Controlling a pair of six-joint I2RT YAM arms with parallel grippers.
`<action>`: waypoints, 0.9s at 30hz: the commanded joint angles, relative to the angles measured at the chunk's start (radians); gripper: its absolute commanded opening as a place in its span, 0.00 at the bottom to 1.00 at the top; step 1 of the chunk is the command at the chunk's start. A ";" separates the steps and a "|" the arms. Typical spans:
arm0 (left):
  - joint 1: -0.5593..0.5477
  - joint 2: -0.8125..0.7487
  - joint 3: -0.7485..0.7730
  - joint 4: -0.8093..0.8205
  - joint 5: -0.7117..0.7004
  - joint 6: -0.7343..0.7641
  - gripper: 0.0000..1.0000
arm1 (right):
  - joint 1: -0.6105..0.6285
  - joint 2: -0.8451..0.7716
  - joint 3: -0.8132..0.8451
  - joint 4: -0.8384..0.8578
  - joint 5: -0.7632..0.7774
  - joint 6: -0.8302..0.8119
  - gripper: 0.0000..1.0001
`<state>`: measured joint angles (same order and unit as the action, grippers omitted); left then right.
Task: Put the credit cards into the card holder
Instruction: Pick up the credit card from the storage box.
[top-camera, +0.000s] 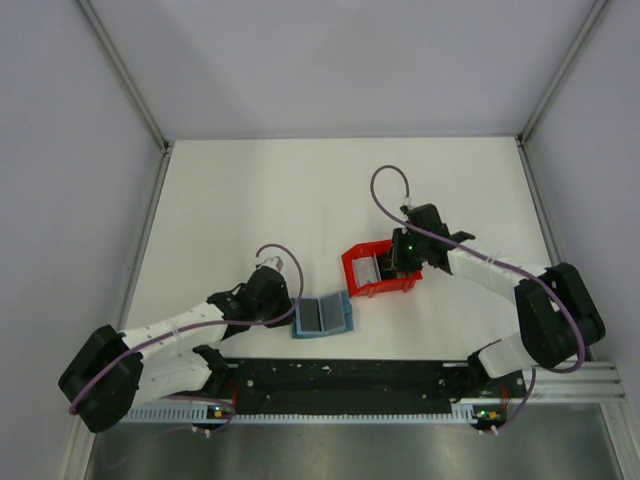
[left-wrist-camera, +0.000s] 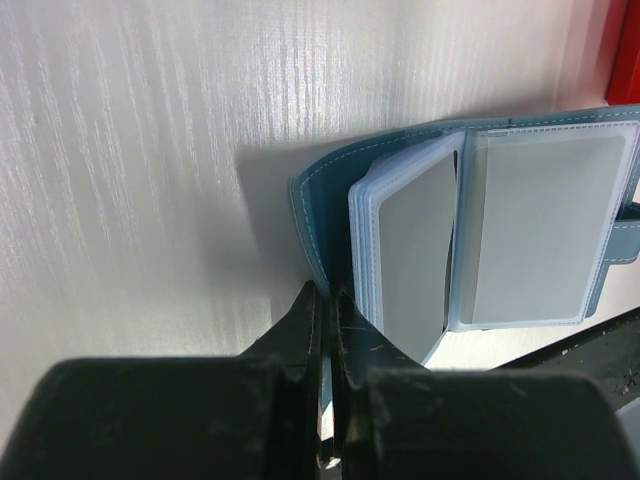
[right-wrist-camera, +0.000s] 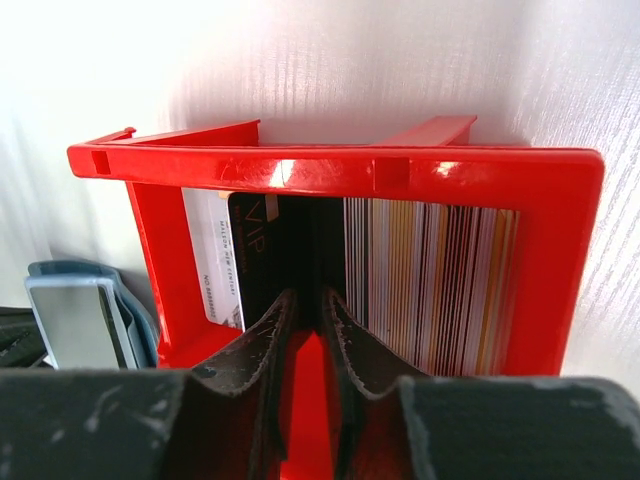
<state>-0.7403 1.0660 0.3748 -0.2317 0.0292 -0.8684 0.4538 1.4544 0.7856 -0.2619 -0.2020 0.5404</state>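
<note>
Pinching left gripper (left-wrist-camera: 328, 292): your left gripper's fingers are pressed together on the left edge of the cover of the teal-blue, roughly square folding card holder (left-wrist-camera: 312, 205). That cover is tilted up.
Card holder: it lies open on the white tabletop (top-camera: 250, 200), close to the near edge. It is just right of your left gripper and near-left of the tray, close to the tray's corner.
Sleeves: a fan of clear plastic sleeves (left-wrist-camera: 362, 240) stands between the covers. Two facing sleeves each show a flat grey-silver rectangular card (left-wrist-camera: 535, 225) inside.
Strap: a short teal tab (left-wrist-camera: 625, 235) sticks out on the side away from your left gripper.
Right gripper (right-wrist-camera: 311, 300): your right gripper reaches down into the red plastic open-topped box tray (right-wrist-camera: 340, 168), right of centre on the tabletop. Its fingers stand only a narrow slit apart, and you cannot tell whether a card edge sits in that slit.
Tray contents: on one side of the fingers a glossy black card marked VIP (right-wrist-camera: 255, 265) stands on edge. A whitish printed card (right-wrist-camera: 205, 250) stands beside it against the tray wall. On the other side is a packed row of cards (right-wrist-camera: 430, 285), seen edge-on in white, orange and dark stripes.
</note>
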 joint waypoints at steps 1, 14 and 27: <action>-0.002 0.020 -0.001 0.003 0.006 0.017 0.00 | -0.014 -0.014 0.040 0.003 0.013 -0.014 0.18; -0.002 0.022 0.004 0.000 0.011 0.014 0.00 | -0.012 -0.051 0.027 0.076 -0.062 0.053 0.33; -0.002 0.022 0.003 -0.001 0.011 0.016 0.00 | -0.012 0.043 0.029 0.139 -0.105 0.075 0.28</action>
<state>-0.7403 1.0718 0.3748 -0.2241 0.0364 -0.8688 0.4534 1.4849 0.7864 -0.1715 -0.2863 0.6067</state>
